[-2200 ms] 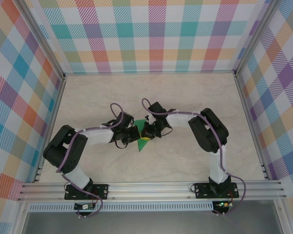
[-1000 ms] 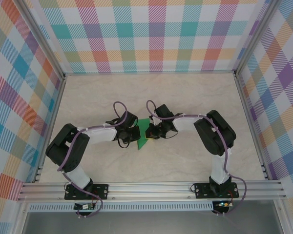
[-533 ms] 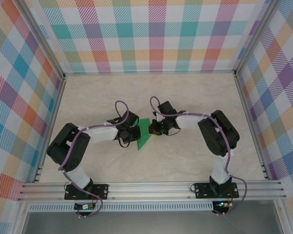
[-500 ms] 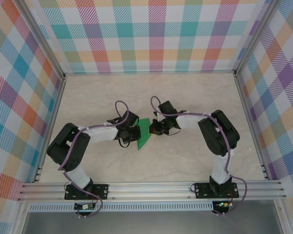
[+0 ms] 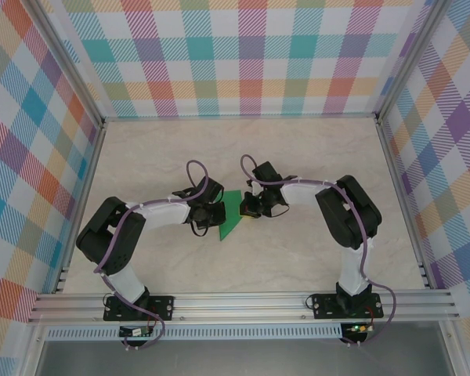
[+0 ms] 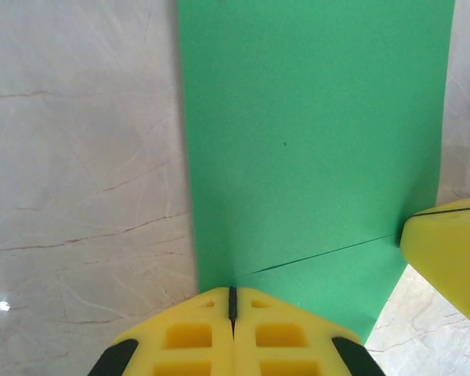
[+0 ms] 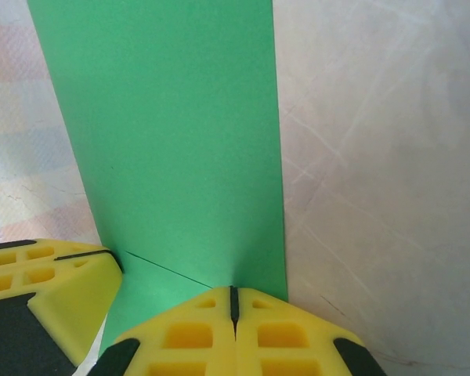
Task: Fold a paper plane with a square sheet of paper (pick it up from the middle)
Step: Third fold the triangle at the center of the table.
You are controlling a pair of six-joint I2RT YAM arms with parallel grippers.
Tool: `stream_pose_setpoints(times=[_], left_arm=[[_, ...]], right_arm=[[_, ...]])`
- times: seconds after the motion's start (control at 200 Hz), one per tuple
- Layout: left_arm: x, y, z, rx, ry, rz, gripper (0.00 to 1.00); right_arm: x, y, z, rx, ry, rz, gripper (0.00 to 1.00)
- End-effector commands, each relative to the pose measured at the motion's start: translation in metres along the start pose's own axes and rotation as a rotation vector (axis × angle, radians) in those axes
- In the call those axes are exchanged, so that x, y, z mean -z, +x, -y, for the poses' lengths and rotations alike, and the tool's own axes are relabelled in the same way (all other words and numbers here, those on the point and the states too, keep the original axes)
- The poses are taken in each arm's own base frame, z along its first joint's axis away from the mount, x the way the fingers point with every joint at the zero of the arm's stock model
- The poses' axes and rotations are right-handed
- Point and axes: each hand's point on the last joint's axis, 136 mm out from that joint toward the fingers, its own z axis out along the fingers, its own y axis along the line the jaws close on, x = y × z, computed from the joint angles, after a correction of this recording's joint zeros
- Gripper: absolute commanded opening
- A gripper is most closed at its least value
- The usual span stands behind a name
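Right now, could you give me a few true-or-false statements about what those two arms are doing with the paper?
1. The left claw and the right claw are both pinched shut on the green paper. True.
2. The paper is up against the back wall. False: it is near the middle of the table, between the two arms.
3. A thin crease runs across the paper close to the claws. True.
4. The paper is covered in printed writing. False: it is plain green.
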Motion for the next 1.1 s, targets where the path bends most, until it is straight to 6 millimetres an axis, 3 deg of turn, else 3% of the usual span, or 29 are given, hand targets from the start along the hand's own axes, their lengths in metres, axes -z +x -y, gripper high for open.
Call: stream_pose_setpoints(times=[0.0, 0.115, 0.24, 0.555, 0.735, 1.095], left_arm=[[-0.013, 0.03, -0.062, -0.015, -0.243, -0.093, 0.0], [-0.014, 0.031, -0.058, -0.024, -0.219, -0.098, 0.0], [-0.016, 0.031, -0.052, -0.043, -0.189, -0.103, 0.0], [-0.023, 0.025, -0.043, -0.146, -0.155, -0.112, 0.0], [-0.018, 0.02, -0.04, -0.204, -0.156, -0.103, 0.0], [-0.008, 0.013, -0.034, -0.27, -0.134, -0.082, 0.0]], right_arm=[[0.014, 0.001, -0.003, -0.017, 0.011, 0.005, 0.02], [0.033, -0.003, -0.026, 0.017, -0.055, 0.037, 0.02], [0.035, 0.005, -0.036, 0.021, -0.132, 0.025, 0.02], [0.023, 0.012, -0.041, 0.013, -0.171, -0.037, 0.02], [0.017, 0.009, -0.049, 0.024, -0.181, -0.046, 0.02], [-0.005, 0.013, -0.044, 0.017, -0.16, -0.09, 0.01]])
